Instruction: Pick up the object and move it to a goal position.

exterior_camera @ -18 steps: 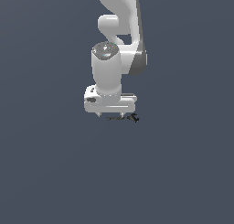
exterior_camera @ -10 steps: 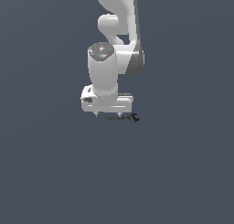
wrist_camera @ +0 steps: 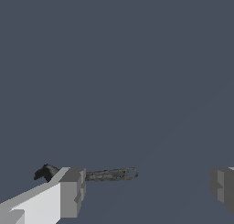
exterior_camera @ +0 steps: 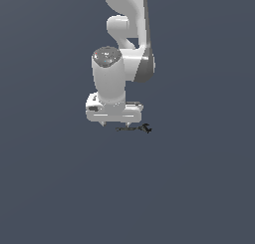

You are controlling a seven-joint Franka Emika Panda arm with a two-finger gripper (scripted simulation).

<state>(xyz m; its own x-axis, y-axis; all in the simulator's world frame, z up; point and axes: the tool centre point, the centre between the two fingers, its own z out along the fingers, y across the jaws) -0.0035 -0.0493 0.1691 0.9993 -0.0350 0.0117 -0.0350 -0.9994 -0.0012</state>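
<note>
The object (exterior_camera: 132, 129) is a slim grey-brown shaft with a black jagged end (exterior_camera: 146, 128), lying flat on the dark floor. My gripper (exterior_camera: 115, 123) hangs just above it, pointing down, offset toward the exterior view's left of the object. It is open and holds nothing. In the wrist view the shaft (wrist_camera: 109, 174) lies close to one finger (wrist_camera: 68, 193), which hides part of it. The black end (wrist_camera: 45, 172) sticks out beyond that finger. The other finger (wrist_camera: 223, 185) stands far off from the object. The gripper (wrist_camera: 146, 187) has only bare floor under its middle.
The white arm (exterior_camera: 127, 34) rises from the hand to the top of the exterior view. All around is plain dark grey-blue floor with no other objects or edges in view.
The hand has shifted slightly toward the exterior view's left and turned a little. The object lies where it was.
</note>
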